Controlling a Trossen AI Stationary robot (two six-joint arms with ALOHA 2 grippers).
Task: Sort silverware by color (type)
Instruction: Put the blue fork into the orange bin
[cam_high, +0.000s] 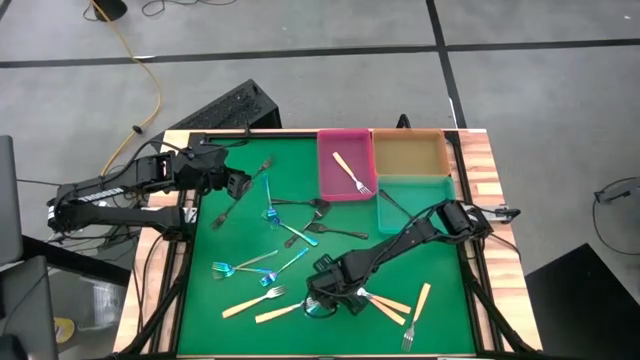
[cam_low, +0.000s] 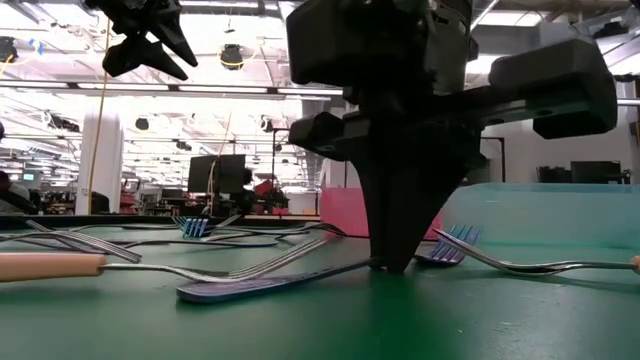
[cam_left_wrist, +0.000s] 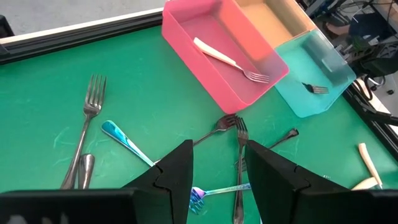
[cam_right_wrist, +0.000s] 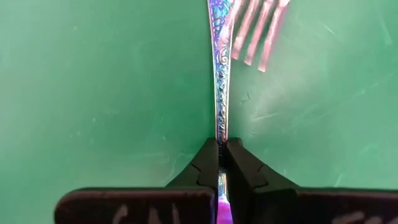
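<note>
My right gripper (cam_high: 325, 297) stands low over the green mat near the table's front edge, shut on an iridescent blue fork (cam_right_wrist: 219, 74) that lies flat on the mat (cam_low: 270, 282). The tines of another fork (cam_right_wrist: 258, 31) lie just beside its handle. My left gripper (cam_left_wrist: 217, 180) hangs open well above the mat's left part (cam_high: 240, 185), with nothing between its fingers. Blue, dark and tan-handled forks lie scattered on the mat. One tan-handled fork (cam_high: 352, 172) lies in the pink tray (cam_high: 330, 150), and a dark one (cam_high: 395, 205) in the teal tray (cam_high: 435, 205). My right gripper pinches the narrow stretch of the blue fork's handle (cam_right_wrist: 221, 134) between its two fingertips, one on each side edge. The fingers (cam_low: 395, 240) come from above, pointing almost straight down. The fork lies along the mat, its wide handle end (cam_low: 205, 290) resting on it.
A tan tray (cam_high: 408, 152) stands behind the teal one at the far right. Tan-handled forks lie close by the right gripper (cam_high: 415, 305) and to its left (cam_high: 250, 305). Wooden rails (cam_high: 480, 170) edge the mat.
</note>
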